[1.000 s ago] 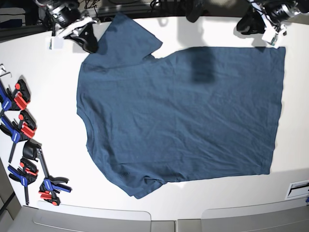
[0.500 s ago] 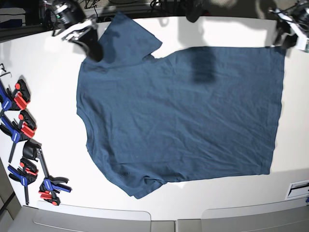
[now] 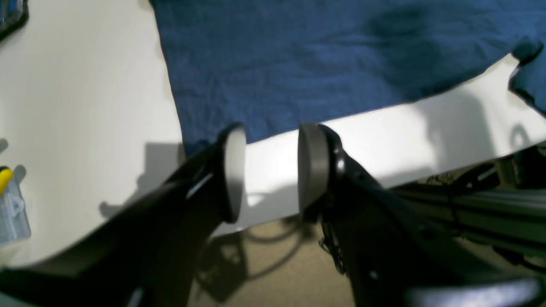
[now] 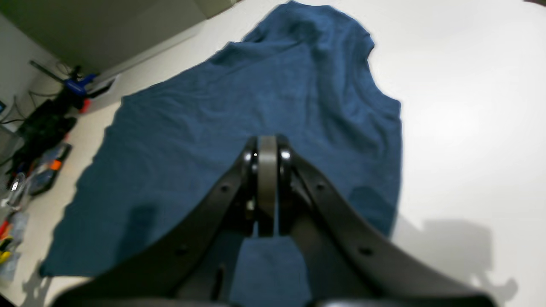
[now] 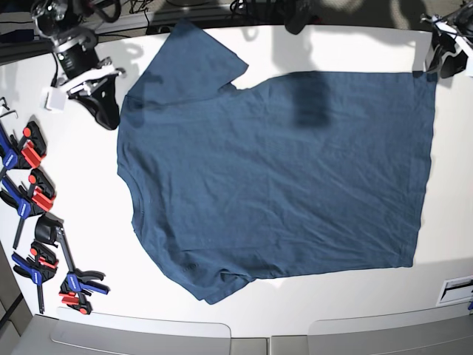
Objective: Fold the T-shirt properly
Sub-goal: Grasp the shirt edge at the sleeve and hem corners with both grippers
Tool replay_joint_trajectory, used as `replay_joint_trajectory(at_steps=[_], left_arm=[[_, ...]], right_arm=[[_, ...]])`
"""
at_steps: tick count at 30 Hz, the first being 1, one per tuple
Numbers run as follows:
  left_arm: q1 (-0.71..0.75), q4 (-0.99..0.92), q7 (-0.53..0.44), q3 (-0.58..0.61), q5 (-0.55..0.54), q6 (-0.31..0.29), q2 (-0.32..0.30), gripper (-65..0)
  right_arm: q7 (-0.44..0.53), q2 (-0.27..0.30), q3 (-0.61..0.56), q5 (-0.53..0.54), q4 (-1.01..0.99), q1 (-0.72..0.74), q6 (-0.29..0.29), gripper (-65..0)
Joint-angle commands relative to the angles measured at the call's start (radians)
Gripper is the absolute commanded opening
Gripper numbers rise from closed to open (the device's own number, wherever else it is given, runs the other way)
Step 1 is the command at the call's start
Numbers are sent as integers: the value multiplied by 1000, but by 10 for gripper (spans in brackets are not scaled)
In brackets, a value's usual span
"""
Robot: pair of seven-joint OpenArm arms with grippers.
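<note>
The T-shirt (image 5: 273, 177) lies flat on the white tabletop (image 5: 89, 192), the left pincer (image 3: 271, 170) parted and empty by the hem corner, the right pincer (image 4: 267, 187) closed on nothing, so both should pinch one layer squarely

- Plain dark teal-blue T-shirt (image 5: 277, 177), no print; darker shadow patch near its upper middle
- White counter (image 5: 81, 185), grey shadows along the far edge
- Red, blue and black clamps (image 5: 33, 196) at the counter's side
- Black right gripper (image 4: 267, 187); grey pads
- Black left gripper (image 3: 271, 170); pale grey and dark grey fingers (image 3: 233, 164)
</note>
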Motion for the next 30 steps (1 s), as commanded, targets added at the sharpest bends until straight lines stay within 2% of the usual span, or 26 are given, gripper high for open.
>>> replay_joint_trajectory(at_steps=[1,6,13,19,20,23,24,28,30], left_arm=[[11,8,-17,-11,-18,0,-6,-460],[14,8,-12,-11,-26,0,47,-460],[15,8,15,-11,-25,-1,129,-460],[54,8,14,-11,-25,-1,138,-460],[63,8,13,-11,-26,0,138,-460],[77,8,13,-11,-25,-1,138,-460],[80,8,14,-11,-25,0,138,-460],[80,8,13,-11,-25,0,138,-460],[80,8,8,-11,-25,0,138,-460]], right_arm=[[23,18,6,19,-14,13,5,-650],[13,52,3,29,-238,108,5,-650],[-48,98,-1,116,-554,256,5,-650],[-42,98,-3,50,-626,299,5,-650],[-41,98,-3,50,-626,298,5,-630],[-37,98,-3,50,-626,298,5,-384],[-34,98,-3,49,-626,298,5,-345],[37,98,-3,-31,-626,298,-2,-340],[64,98,-3,-69,-626,299,-35,-340]])
